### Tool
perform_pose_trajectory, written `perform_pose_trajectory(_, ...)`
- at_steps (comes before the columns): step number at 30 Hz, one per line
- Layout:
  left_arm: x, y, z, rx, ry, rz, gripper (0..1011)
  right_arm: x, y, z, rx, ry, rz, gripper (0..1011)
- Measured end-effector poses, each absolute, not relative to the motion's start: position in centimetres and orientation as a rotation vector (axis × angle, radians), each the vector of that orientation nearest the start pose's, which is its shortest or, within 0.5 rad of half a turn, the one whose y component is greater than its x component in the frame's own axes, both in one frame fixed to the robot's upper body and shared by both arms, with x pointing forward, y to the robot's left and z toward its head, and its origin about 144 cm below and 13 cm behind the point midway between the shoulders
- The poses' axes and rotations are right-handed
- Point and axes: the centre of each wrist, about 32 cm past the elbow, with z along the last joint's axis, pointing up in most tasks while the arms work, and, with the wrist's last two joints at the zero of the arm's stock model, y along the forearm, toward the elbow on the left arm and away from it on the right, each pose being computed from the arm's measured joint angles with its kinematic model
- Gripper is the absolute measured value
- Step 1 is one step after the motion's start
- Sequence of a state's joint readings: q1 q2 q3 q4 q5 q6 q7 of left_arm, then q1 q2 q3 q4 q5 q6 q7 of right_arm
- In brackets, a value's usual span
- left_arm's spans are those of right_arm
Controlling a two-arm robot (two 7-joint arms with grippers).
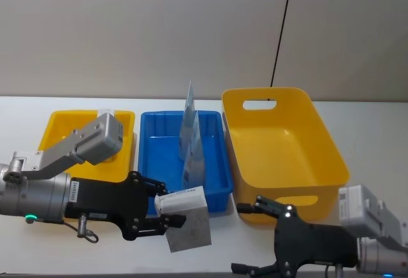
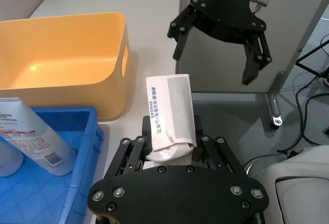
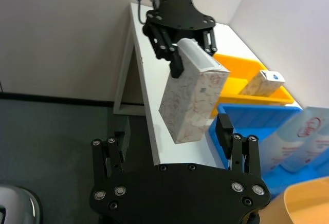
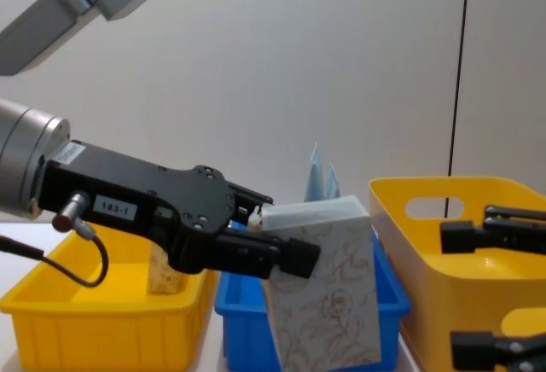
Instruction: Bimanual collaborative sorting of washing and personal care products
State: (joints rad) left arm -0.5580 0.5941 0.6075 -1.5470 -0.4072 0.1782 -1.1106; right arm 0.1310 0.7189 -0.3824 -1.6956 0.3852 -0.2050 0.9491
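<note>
Nearest the robot, the right gripper is seen low at the front right with its jaws spread wide and nothing between them. Just beside it to the left, a carton is held in the air before the front edge of the table, pinched at its white top end by the left gripper, whose jaws are clamped on it. The carton is tilted, its free beige end hanging downward and toward the right gripper. It is a small rectangular box, marble-patterned in beige with fine swirls, with a plain white cap end and a printed label panel on one face. It is judged to be light and fairly stiff, yet crushable: the white end looks slightly crumpled where it is pinched. Its smooth faces are likely to slip under a loose hold. If a hand-over is intended, the two broad marbled faces of the free lower half are judged the best place to be taken, well apart from the left fingers. Behind the carton, pale-blue tapered tubes with white labels are stood in the blue bin. To its right the large yellow bin is seen with nothing in it; to its left a second carton lies in the small yellow bin.
</note>
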Motion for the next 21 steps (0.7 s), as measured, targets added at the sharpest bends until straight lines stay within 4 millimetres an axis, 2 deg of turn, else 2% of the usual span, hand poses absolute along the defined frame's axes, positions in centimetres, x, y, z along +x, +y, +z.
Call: perform_pose_trajectory(21, 55.0, 24.4, 127.8, 0.337, -0.138, 0.037, 376, 48.1, -28.4, 120.8, -0.233, -0.365, -0.166, 1002)
